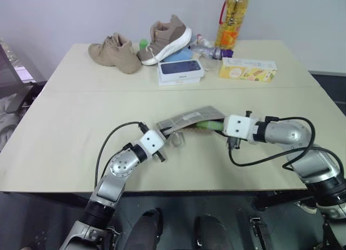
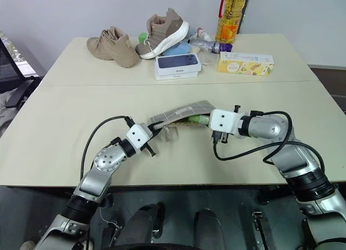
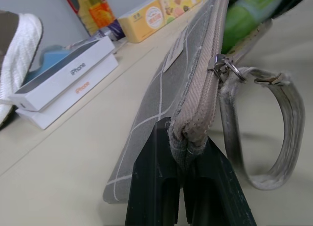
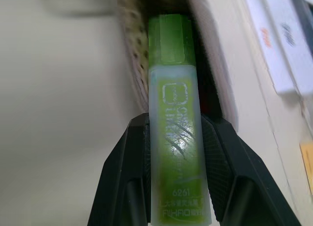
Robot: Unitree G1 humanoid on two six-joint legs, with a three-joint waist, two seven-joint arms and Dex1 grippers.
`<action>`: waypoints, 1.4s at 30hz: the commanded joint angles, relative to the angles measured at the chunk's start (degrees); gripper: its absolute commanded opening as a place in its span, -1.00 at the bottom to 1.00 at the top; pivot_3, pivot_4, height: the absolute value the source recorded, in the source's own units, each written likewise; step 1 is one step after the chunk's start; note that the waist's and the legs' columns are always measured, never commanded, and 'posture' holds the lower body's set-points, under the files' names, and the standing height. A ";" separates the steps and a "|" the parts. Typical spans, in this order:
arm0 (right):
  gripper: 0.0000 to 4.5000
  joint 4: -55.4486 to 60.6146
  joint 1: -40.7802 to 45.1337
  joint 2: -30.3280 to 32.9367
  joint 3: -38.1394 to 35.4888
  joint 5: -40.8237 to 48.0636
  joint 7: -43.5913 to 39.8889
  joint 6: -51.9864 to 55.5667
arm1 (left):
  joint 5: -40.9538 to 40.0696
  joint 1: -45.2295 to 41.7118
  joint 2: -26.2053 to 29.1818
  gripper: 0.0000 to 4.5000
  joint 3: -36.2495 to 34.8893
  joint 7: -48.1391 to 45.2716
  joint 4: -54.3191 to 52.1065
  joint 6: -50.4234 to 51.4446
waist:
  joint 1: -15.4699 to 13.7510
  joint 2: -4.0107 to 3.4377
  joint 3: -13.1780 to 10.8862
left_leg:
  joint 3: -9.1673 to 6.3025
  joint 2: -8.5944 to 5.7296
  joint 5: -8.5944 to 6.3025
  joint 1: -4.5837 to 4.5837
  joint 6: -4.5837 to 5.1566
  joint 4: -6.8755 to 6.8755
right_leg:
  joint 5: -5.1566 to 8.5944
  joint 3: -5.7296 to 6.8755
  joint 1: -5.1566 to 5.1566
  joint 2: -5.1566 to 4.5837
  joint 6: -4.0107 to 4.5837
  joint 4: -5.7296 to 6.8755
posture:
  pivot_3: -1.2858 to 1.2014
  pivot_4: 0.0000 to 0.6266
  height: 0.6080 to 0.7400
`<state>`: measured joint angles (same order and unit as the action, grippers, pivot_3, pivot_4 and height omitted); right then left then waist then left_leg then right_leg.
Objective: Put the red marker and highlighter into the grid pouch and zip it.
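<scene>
The grid pouch (image 1: pixel 190 118), grey with thin white lines, is lifted at an angle over the middle of the table, its mouth facing my right arm. My left gripper (image 1: pixel 165 132) is shut on the pouch's end seam (image 3: pixel 188 133), just below the ring zipper pull (image 3: pixel 223 69). My right gripper (image 4: pixel 174 121) is shut on the light-green highlighter (image 4: pixel 173 138), whose tip reaches into the pouch's open mouth (image 2: pixel 198 119). The red marker is hidden.
A grey wrist strap (image 3: pixel 274 133) hangs in a loop from the pouch. Along the far side of the table stand two tan shoes (image 1: pixel 116 51), a white phone box (image 1: pixel 180 70), a yellow carton (image 1: pixel 247 69) and an oil bottle (image 1: pixel 232 22).
</scene>
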<state>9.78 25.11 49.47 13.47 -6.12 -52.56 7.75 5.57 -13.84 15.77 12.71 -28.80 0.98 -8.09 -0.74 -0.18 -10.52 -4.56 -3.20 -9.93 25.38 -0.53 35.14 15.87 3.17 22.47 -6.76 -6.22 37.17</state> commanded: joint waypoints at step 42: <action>0.88 4.02 6.72 -31.06 -2.76 18.00 22.12 28.40 | -16.85 -11.93 -13.08 -1.00 -8.73 7.34 -1.63 24.96 | 0.04 0.07 -0.01 | -0.07 -0.04 0.02 0.00 0.00 0.03 | -0.05 0.00 0.00 0.06 -0.06 0.07 | 0.03 -0.52 0.97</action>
<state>13.12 30.49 18.92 11.20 12.04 -31.10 37.00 -10.74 -25.49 2.88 3.78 -21.79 2.07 17.18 -0.69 -0.11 -10.53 -4.62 -3.24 -9.91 25.38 -0.54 35.16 15.82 3.18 22.47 -6.69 -6.28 37.24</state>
